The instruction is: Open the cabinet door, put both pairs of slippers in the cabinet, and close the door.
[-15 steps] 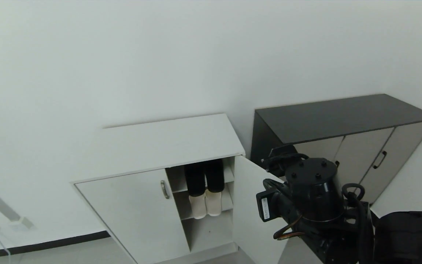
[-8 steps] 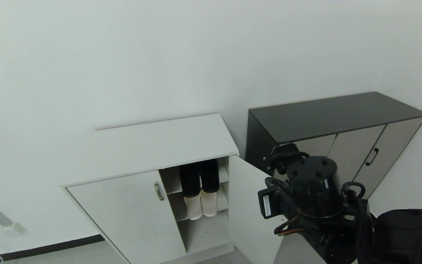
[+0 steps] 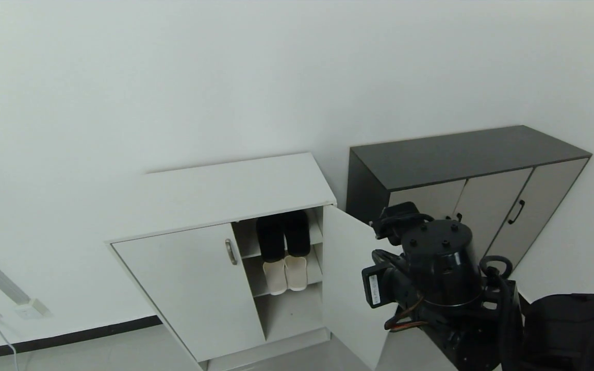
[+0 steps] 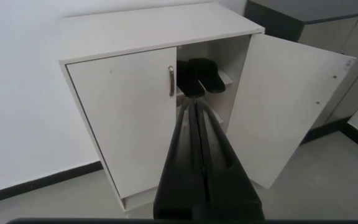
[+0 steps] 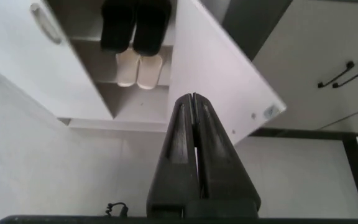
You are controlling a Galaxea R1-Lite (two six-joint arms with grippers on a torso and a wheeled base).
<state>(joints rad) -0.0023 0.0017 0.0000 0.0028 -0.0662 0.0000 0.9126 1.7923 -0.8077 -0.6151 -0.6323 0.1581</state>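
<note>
Right claw (image 5: 194, 99), clenched empty like the left claw (image 4: 192, 106), hangs near the open door (image 3: 348, 283) of the white cabinet (image 3: 235, 185), black slippers (image 3: 282, 234) on its upper shelf (image 3: 316, 238) above white slippers (image 3: 285, 272), so closing well likely means pushing the door's outer face near its free edge.

You are seeing one slipper pair (image 3: 283, 234) sitting a shelf above the other pair (image 3: 285, 274) inside the open cabinet (image 3: 235, 188).

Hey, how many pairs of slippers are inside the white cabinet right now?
2. A black pair sits on the upper shelf of the white cabinet; a white pair sits on the shelf just below. The shut left door could hide more.
</note>
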